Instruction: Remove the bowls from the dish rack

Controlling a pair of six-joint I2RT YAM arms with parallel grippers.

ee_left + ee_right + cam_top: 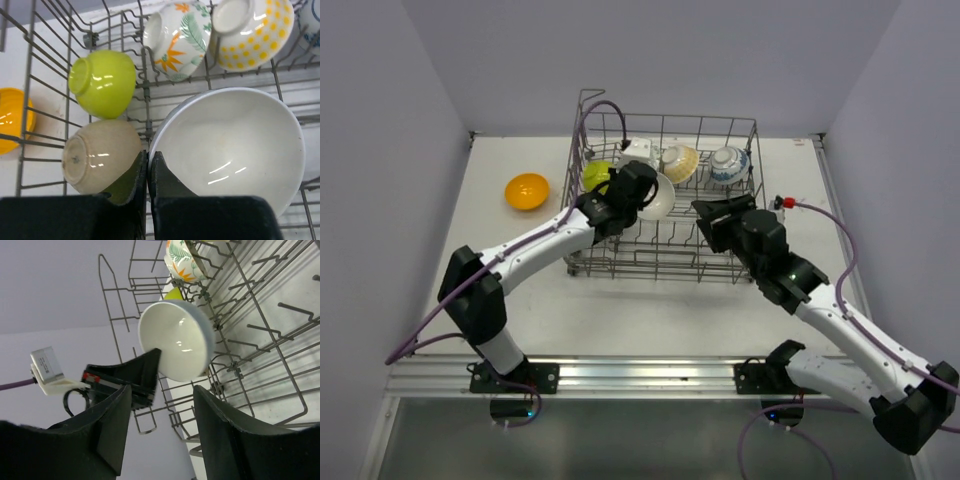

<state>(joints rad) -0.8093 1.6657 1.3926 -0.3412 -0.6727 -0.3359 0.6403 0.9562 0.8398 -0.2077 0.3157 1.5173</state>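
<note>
My left gripper (pixel 149 160) is shut on the rim of a plain white bowl (pixel 230 140), one finger inside it and one outside, over the left part of the dish rack (pixel 665 270). In the top view this bowl (pixel 660 198) tilts beside the left gripper (pixel 642 192). Still in the rack are a lime bowl (pixel 105 82), a beige bowl (pixel 97 155), a floral bowl (pixel 175 40), a yellow-dotted bowl (pixel 252 25) and a blue-patterned bowl (pixel 728 165). My right gripper (pixel 162 388) is open and empty at the rack's right side (pixel 715 222), facing the white bowl (pixel 177 340).
An orange-yellow bowl (pixel 527 190) sits on the table left of the rack. The rack's upright tines (pixel 260 340) are below both grippers, and a raised wire loop (pixel 588 105) stands at its back left corner. Walls close in on three sides.
</note>
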